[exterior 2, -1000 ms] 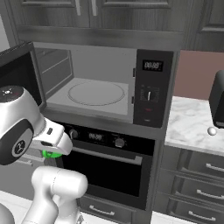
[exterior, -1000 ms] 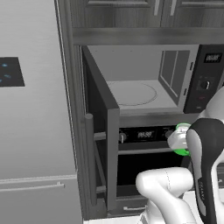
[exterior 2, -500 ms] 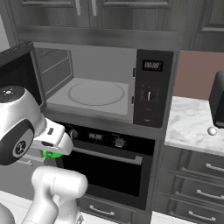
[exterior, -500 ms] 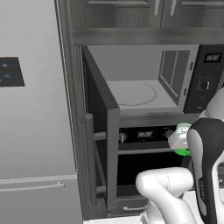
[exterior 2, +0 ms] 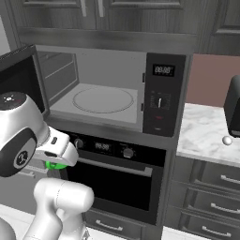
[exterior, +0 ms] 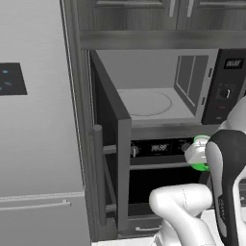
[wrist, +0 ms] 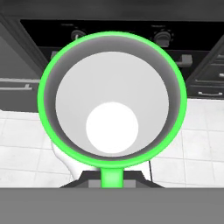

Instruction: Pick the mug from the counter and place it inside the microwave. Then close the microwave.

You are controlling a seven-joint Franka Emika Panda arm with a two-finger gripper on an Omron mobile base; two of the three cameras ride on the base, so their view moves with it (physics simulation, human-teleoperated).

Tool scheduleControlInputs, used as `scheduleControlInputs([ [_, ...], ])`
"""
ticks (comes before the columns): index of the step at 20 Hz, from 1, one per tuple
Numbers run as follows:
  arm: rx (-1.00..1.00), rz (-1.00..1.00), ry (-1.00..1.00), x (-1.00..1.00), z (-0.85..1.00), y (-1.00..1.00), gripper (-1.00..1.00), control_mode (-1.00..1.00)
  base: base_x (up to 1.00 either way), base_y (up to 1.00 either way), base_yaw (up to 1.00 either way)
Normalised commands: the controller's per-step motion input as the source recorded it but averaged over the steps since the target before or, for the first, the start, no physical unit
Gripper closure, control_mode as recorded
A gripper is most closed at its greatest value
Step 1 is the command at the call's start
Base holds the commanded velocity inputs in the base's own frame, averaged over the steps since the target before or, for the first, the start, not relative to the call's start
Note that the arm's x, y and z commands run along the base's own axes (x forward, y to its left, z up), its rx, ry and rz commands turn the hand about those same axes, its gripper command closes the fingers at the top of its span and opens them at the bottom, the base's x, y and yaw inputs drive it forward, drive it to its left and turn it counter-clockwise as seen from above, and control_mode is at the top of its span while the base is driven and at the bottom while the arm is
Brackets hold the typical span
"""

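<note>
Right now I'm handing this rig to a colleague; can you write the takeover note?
Gripper: shut on the mug, held in front of the oven, below the microwave.
Microwave: door open, turntable bare.
Done: mug picked off the counter.
Left: lift the mug, set it inside the microwave, release, close the door.

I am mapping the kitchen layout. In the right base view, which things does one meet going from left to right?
Open microwave door → green mug → round turntable → microwave control panel → marble counter → small white ball.
</note>
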Motion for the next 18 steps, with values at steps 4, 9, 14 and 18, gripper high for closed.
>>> scheduleControlInputs([
  [4, 0.0, 0.03, 0.0, -0.15, 0.01, 0.18, 1.0, -1.0, 0.0, 0.0, 0.0],
  [9, 0.0, 0.01, -0.15, -0.39, 0.26, 0.31, 1.0, -1.0, 0.0, 0.0, 0.0],
  [14, 0.0, 0.01, -0.23, -0.04, 0.44, 0.09, 1.0, -1.0, 0.0, 0.0, 0.0],
  [18, 0.01, 0.0, -0.12, 0.04, 0.26, -0.03, 1.0, -1.0, 0.0, 0.0, 0.0],
])
